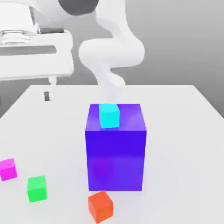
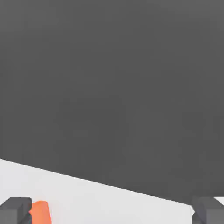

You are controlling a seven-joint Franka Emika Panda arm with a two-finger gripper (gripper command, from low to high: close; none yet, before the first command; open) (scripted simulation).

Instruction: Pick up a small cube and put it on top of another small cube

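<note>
The small cube [image 1: 8,169], bright magenta-pink, sits on the white surface [image 1: 183,144] at the exterior view's left edge, near the front, with the green cube [image 1: 36,188] just beside it toward the right and the orange-red cube [image 1: 100,206] farther right; all three stand clear of the big blue-violet block [image 1: 116,148], which carries a cyan cube [image 1: 109,116] on its top face; the magenta one looks slightly cut by the frame edge, so its far side is hard to judge. The pincer [image 2: 111,211] is spread wide and holds nothing; in the hand view its two dark fingertips [image 2: 15,210] stand at opposite sides with only bare surface and a sliver of orange-red between them. The cube should handle as a light, rigid body with flat, smooth faces; it will not deform, but it may slide or twist if pinched off-centre. The best hold is likely across two opposite vertical faces, centred, fingers square to them, low enough to grip firmly yet clear of the surface; the green neighbour leaves room on the other sides.
</note>
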